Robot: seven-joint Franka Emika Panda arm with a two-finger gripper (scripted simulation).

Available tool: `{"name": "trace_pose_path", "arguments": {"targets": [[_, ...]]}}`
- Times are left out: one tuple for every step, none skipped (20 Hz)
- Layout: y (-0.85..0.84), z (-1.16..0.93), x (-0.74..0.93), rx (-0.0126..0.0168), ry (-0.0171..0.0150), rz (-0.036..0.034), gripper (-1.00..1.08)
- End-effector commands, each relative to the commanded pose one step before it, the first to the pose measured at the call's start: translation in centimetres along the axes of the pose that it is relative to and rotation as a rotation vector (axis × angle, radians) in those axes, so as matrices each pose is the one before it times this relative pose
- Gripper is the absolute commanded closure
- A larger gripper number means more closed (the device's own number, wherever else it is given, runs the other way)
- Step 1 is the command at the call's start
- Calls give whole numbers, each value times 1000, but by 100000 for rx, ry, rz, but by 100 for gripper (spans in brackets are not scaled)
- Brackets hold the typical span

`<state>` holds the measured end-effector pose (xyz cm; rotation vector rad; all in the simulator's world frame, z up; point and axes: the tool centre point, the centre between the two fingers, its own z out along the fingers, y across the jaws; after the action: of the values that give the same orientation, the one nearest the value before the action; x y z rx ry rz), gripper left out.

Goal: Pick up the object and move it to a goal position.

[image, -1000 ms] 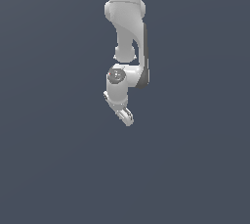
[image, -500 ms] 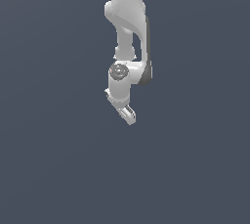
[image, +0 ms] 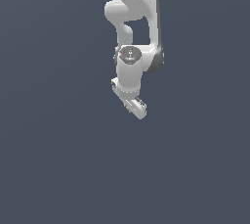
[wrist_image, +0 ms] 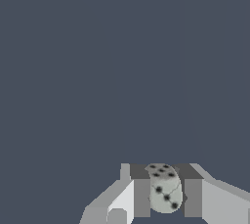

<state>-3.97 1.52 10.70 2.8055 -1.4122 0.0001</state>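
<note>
The object (wrist_image: 165, 192) is a small rounded pale grey lump with dark specks, like a die. In the wrist view it sits squeezed between my two fingers (wrist_image: 142, 196). My white gripper (image: 137, 108) hangs from the arm near the middle of the exterior view, above the plain dark grey ground. It is shut on the object. In the exterior view the object is hidden by the gripper.
Only a flat, uniform dark grey surface (image: 58, 159) shows all around in both views. The white arm (image: 134, 17) reaches down from the top of the exterior view.
The gripper has shifted a little toward the exterior view's right and slightly upward, and the wrist has moved with it. The grip stays shut.
</note>
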Motion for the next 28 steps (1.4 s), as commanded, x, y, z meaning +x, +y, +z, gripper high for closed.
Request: {"name": "trace_pose_path", "arguments": {"targets": [[-1077, -2627, -757, -21, 75, 23, 108], [-457, -1087, -303, -25, 39, 15, 108], [-455, -1080, -300, -24, 40, 15, 108], [-453, -1069, -298, 0, 0, 0, 108], [-449, -1060, -294, 0, 0, 0, 108], [-446, -1054, -292, -32, 58, 19, 108], [-445, -1044, -288, 0, 0, 0, 108], [-443, -1037, -286, 0, 0, 0, 108], [-442, -1033, -288, -29, 61, 16, 108], [-440, -1023, -282, 0, 0, 0, 108], [-439, -1017, -280, 0, 0, 0, 108], [-438, -1010, -278, 0, 0, 0, 108], [-438, -1004, -276, 0, 0, 0, 108], [-437, -997, -274, 0, 0, 0, 108], [-436, -991, -272, 0, 0, 0, 108], [-436, -984, -269, 0, 0, 0, 108], [-435, -976, -267, 0, 0, 0, 108], [-432, -965, -263, 0, 0, 0, 108], [-429, -939, -282, 24, -20, -62, 108], [-404, -891, -242, 0, 0, 0, 108], [-390, -855, -232, 0, 0, 0, 108], [-378, -823, -228, 18, -34, -30, 108], [-364, -791, -213, 0, 0, 0, 108], [-353, -761, -205, 0, 0, 0, 108], [-345, -736, -207, 24, -46, -46, 108], [-331, -708, -189, 0, 0, 0, 108], [-321, -683, -182, 0, 0, 0, 108], [-312, -660, -175, 0, 0, 0, 108]]}}
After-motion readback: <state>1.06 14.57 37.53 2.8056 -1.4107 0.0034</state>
